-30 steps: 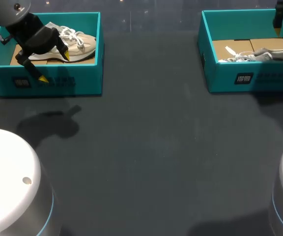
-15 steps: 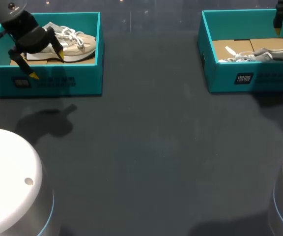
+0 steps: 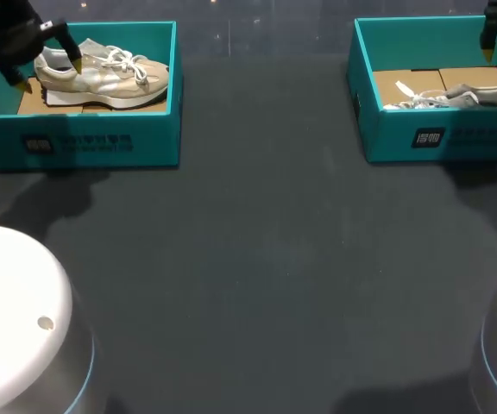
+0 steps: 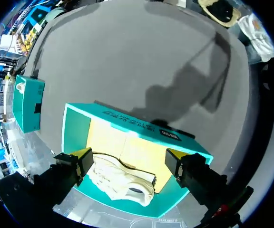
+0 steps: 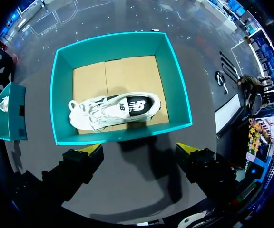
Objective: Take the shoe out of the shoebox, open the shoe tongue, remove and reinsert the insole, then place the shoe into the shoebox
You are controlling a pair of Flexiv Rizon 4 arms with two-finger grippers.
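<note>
Over the last second my left gripper [image 3: 50,75] has slid from the front wall of the left shoebox [image 3: 102,142] toward the upper left corner of the head view; the right arm hasn't moved. That uncovers the beige shoe [image 3: 106,76] and puts the gripper at its heel end, so I read this as drawing back from the shoe. Nothing is lifted. The left fingers are spread wide with the heel roughly between them, and I can't tell if either one touches. The shoe sits inside the box in the upper left of the frame, its long axis running left-right along the box's long side, heel left and toe right. My right gripper [image 5: 139,149] is also spread, holding nothing, just short of the other shoebox [image 5: 122,134], with the grey-white shoe [image 5: 115,110] inside it.
</note>
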